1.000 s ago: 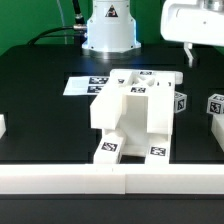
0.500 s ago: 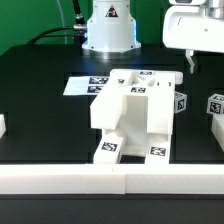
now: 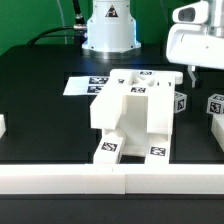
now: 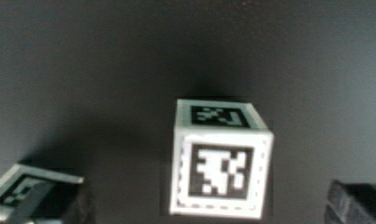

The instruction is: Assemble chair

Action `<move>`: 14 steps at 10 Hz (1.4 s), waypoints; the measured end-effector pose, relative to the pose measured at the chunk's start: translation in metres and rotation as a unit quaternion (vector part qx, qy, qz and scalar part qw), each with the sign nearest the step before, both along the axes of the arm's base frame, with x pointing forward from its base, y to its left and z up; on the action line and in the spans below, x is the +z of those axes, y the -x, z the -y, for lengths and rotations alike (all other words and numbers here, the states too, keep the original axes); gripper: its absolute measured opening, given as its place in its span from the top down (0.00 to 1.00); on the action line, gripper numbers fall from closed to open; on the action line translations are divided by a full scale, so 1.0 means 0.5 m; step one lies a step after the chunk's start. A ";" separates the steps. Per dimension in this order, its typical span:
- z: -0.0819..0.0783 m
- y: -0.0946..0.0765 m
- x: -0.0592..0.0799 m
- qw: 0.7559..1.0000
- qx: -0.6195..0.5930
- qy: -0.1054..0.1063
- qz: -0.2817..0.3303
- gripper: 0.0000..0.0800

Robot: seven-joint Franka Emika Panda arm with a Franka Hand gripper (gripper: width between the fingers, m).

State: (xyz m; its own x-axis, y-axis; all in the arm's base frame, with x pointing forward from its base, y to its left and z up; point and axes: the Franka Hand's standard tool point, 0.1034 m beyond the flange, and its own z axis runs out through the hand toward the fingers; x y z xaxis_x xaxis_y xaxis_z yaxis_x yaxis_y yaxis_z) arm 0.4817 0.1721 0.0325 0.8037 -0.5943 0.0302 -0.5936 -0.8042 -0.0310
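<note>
Far off to the exterior view's left of the claw, a small white plastic piece [image 3: 2, 126] sits at the table's side, untouched. Nearer, but still well apart from the claw on that side, the thin flat white marker board [image 3: 82, 86] lies on the black table [image 3: 40, 110]. In front of it stands the partly built chair [image 3: 135, 115], a white blocky plastic body with black-and-white square tags on its feet. The two-finger claw [image 3: 203, 76] hangs lower than a second ago, having come down from the top corner to about the level of the chair body's top, just past its right side. Its fingers stand wide apart with nothing between them. Just beneath the claw is a loose white tagged bar [image 3: 216, 104]. In the wrist view that bar [image 4: 220, 155] is centred ahead of the camera and seems to stand on end, with a second tagged white part [image 4: 28, 188] near it. The descent reads as an approach to pick up this bar, probably a chair leg. The claw would next have to lower around it and close, and a skewed grip could tip it
</note>
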 end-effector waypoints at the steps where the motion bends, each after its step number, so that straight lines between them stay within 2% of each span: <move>1: -0.002 -0.007 -0.009 1.000 0.001 0.002 -0.001 0.19; 6: -0.006 -0.019 -0.043 1.000 0.005 0.009 -0.005 0.19; 8: -0.007 -0.010 -0.050 1.000 0.007 0.010 -0.009 0.52; 9: -0.006 -0.005 -0.053 1.000 0.009 0.011 -0.011 0.52; 10: -0.005 -0.004 -0.053 1.000 0.011 0.010 -0.006 0.66; 12: -0.003 -0.003 -0.053 1.000 0.019 0.010 -0.003 0.66; 14: 0.008 -0.010 -0.028 0.999 0.039 0.008 -0.001 0.66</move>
